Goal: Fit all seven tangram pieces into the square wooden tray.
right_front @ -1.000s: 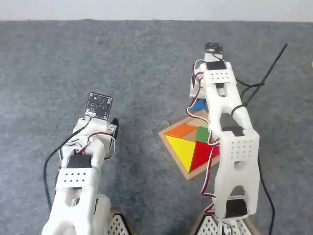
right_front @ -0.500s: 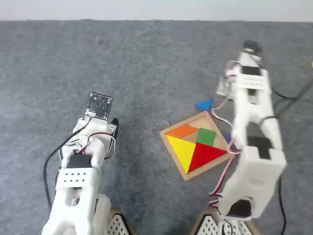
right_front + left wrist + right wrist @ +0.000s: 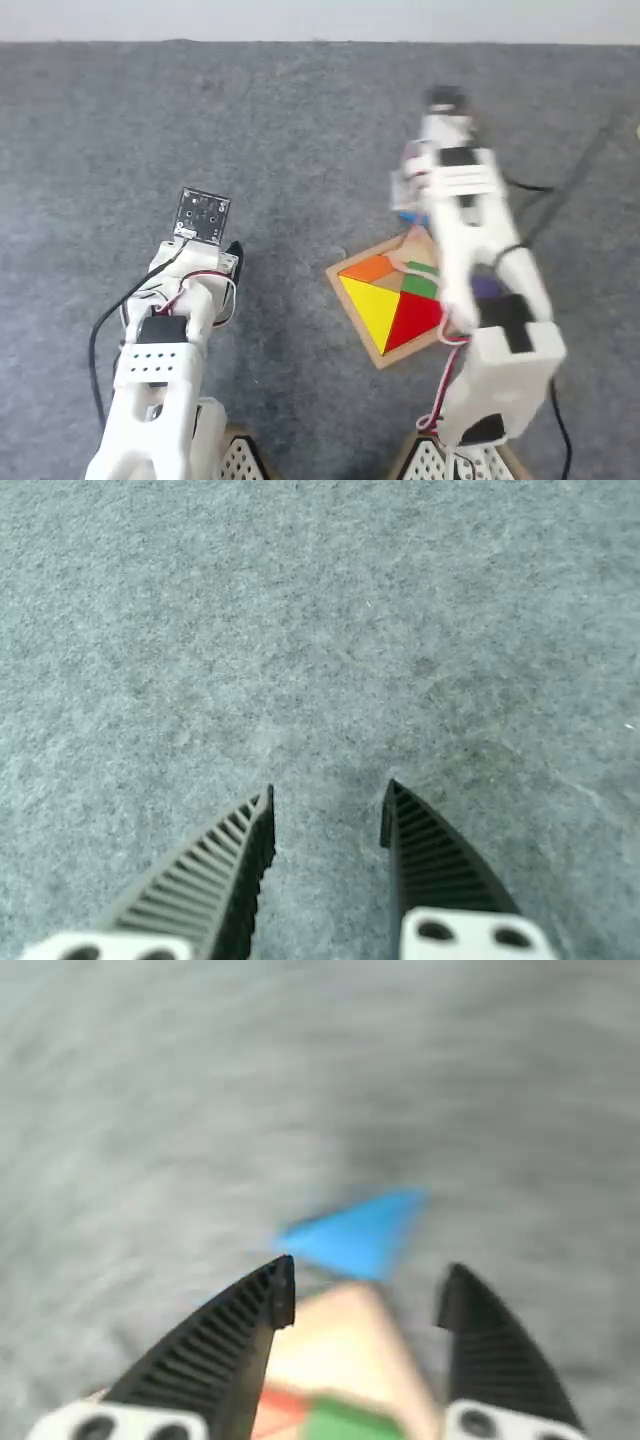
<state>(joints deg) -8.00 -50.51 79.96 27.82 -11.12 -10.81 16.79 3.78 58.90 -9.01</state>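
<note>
The square wooden tray (image 3: 357, 320) lies on the grey carpet and holds an orange piece (image 3: 368, 268), a yellow triangle (image 3: 375, 305), a red triangle (image 3: 415, 318) and a green piece (image 3: 420, 283). A purple piece (image 3: 487, 288) peeks out beside the right arm. A small blue triangle (image 3: 355, 1235) lies on the carpet just beyond the tray's far corner (image 3: 350, 1330). My right gripper (image 3: 370, 1265) is open above that corner, the blue triangle just ahead of its fingertips. My left gripper (image 3: 329, 792) is open over bare carpet, far left of the tray.
Grey carpet covers the whole table. The right arm (image 3: 470, 250) hangs over the tray's right half and hides part of it. The left arm (image 3: 170, 330) stands at the front left.
The right arm swung out to the right, baring the blue triangle, then came back left over the tray's far corner. The left arm has not moved.
</note>
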